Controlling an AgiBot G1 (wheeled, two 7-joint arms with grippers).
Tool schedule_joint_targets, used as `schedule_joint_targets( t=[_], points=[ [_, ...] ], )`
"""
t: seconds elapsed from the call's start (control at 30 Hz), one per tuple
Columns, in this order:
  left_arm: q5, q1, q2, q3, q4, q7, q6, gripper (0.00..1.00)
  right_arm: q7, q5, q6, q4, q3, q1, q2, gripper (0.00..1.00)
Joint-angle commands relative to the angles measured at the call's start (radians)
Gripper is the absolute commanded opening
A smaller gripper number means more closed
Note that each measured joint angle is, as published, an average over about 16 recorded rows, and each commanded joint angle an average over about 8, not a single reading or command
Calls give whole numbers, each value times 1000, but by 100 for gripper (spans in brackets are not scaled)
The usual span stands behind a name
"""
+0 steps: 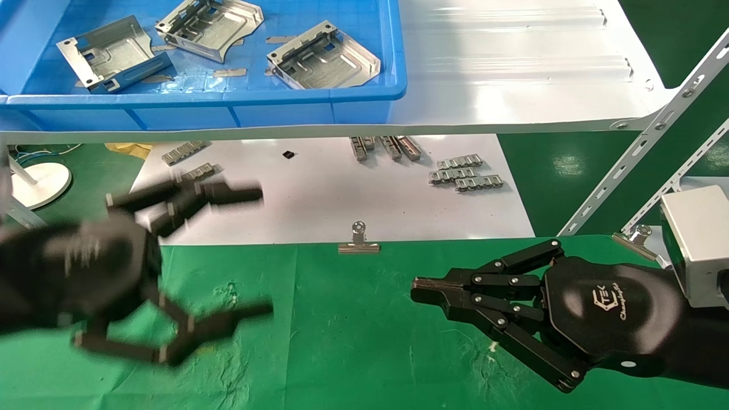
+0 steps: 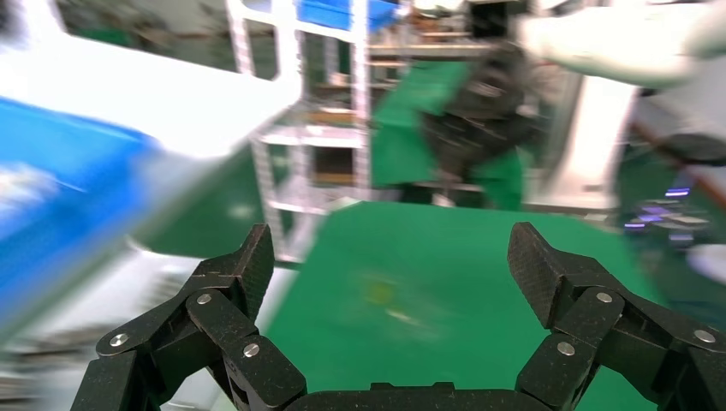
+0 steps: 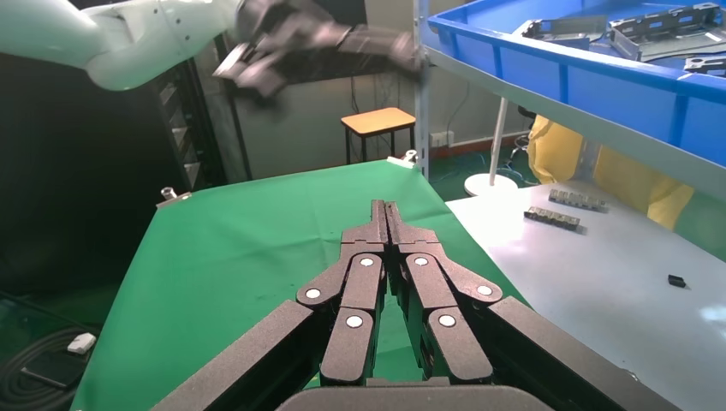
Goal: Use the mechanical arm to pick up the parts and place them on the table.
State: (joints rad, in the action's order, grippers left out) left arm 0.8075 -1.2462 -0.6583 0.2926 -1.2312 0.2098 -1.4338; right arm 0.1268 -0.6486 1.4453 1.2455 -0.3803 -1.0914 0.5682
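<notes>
Three parts [image 1: 211, 25] lie in the blue bin [image 1: 393, 85] on the far shelf, none yet on the green tabletop [image 1: 342, 341]. Left gripper [image 1: 188, 256], spread wide and empty, hovers near-left; right gripper [image 1: 421, 290], fingers pressed together and empty, waits near-right. The plates look stiff, light and slick: grasp across a raised rim. Only the head view shows all three clearly.
</notes>
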Motion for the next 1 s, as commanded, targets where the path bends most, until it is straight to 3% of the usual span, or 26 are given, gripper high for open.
schedule_joint_targets(
  t=[0.03,0.27,0.5,0.8,0.83,0.93,1.0],
  points=[
    [15,-49,-9,-3,4,6,21,100,0,0,0,0,0,0,0,0],
    [226,-326,-139,89,232,13,86,100,0,0,0,0,0,0,0,0],
    [417,-582,-287,171,588,-84,160,100,0,0,0,0,0,0,0,0],
    [572,-767,-434,226,970,-171,444,100,0,0,0,0,0,0,0,0],
    [579,-777,-445,228,998,-172,470,93,0,0,0,0,0,0,0,0],
    [594,-800,-471,233,1069,-171,533,56,0,0,0,0,0,0,0,3],
    [600,-811,-485,236,1107,-167,563,31,0,0,0,0,0,0,0,25]
  ],
)
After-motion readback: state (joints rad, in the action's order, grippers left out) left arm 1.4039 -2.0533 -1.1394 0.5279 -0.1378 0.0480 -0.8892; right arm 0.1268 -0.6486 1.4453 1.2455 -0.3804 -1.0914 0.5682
